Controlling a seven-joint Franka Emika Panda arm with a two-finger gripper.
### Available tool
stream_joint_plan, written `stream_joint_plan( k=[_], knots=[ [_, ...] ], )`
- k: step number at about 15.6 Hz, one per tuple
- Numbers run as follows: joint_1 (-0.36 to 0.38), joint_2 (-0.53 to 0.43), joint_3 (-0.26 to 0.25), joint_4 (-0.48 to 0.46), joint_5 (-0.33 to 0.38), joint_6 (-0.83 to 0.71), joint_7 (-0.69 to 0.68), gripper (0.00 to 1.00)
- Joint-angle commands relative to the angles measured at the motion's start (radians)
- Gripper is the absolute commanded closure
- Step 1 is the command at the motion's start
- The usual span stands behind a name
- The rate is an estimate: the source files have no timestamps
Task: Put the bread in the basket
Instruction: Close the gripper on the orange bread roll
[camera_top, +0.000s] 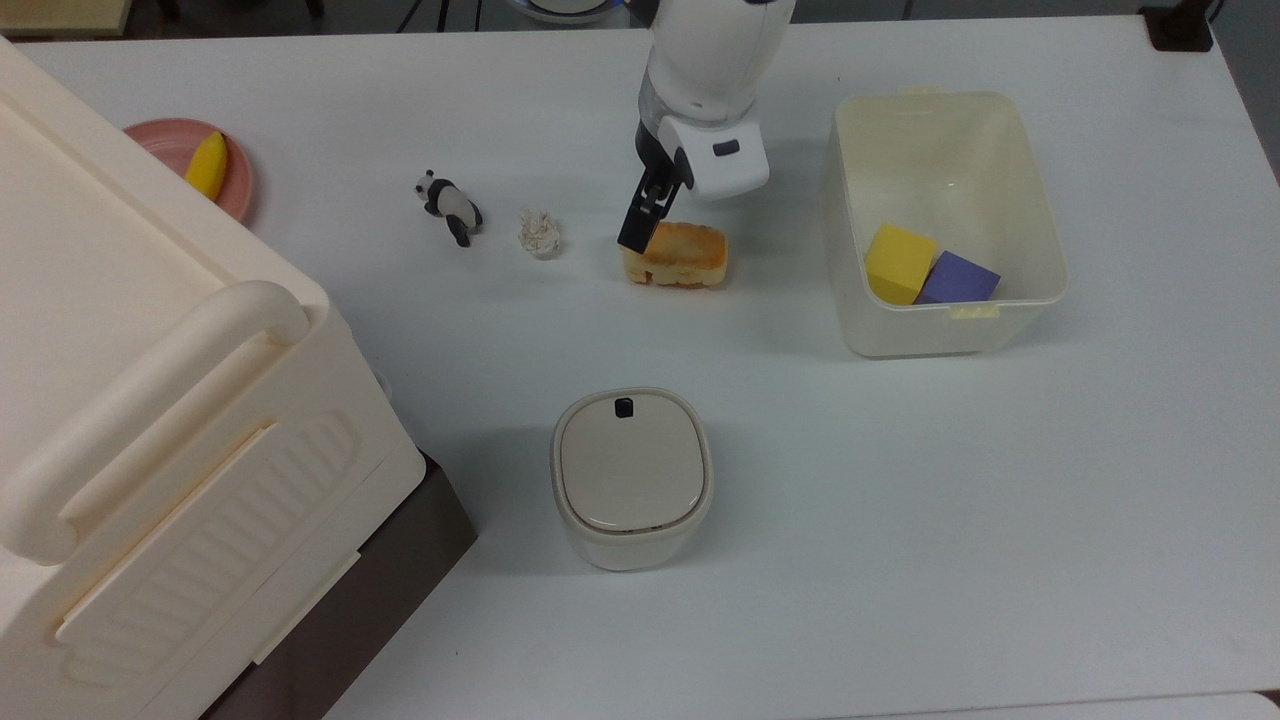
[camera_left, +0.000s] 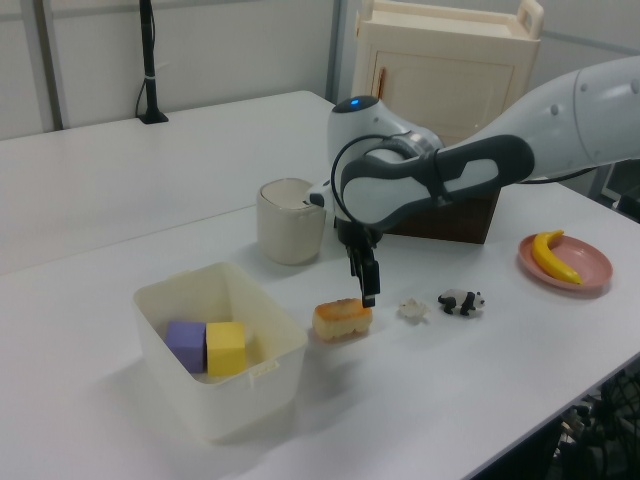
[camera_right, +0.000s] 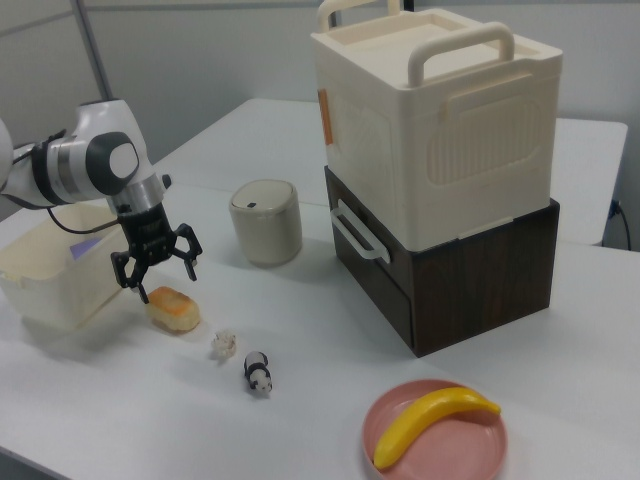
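Top view: bread (camera_top: 677, 254) lies on the white table (camera_top: 900, 500), between the paper ball (camera_top: 540, 233) and the basket (camera_top: 944, 222), apart from both. Gripper (camera_top: 650, 215) hangs right above the loaf's end toward the top view's left; one dark finger (camera_top: 637, 222) overlaps that end, the white wrist housing sits over the loaf's far edge. Right view: gripper (camera_right: 155, 271) is spread wide, fingers (camera_right: 187, 253) splayed to either side, nothing between them; bread (camera_right: 173, 308) sits just below and slightly toward the right view's right of the fingertips, w/ a gap visible, so no contact. Left view: gripper (camera_left: 367, 285) tip is just above the bread (camera_left: 342, 319), at its end toward the left view's right.

Orientation: loaf is flat on the table, toasted orange-brown top up, pale lumpy side facing the top view's bottom. Long axis runs approx. left-right in the top view, in line w/ the row of panda figure (camera_top: 448, 206), paper ball and basket; one short end faces the basket.

Basket holds a yellow block (camera_top: 899, 262) and a purple block (camera_top: 957, 279) toward the corner nearest the top view's bottom left. Lidded bin (camera_top: 631, 475) stands well apart from the loaf, toward the top view's bottom.
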Motion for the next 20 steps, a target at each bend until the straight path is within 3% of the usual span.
stream_joint_plan(
  k=[1, 13, 14, 15, 18, 20],
  knots=[
    [0.025, 0.024, -0.007, -0.001, -0.047, 0.015, -0.011, 0.00],
    [0.045, 0.133, -0.008, 0.049, -0.112, 0.024, 0.032, 0.00],
    [0.045, 0.138, -0.008, 0.051, -0.115, 0.025, 0.033, 0.04],
    [0.045, 0.141, -0.008, 0.062, -0.123, 0.027, 0.032, 0.12],
    [0.044, 0.155, -0.008, 0.075, -0.132, 0.028, 0.032, 0.66],
    [0.042, 0.156, -0.007, 0.077, -0.143, 0.030, 0.027, 0.85]
  ],
)
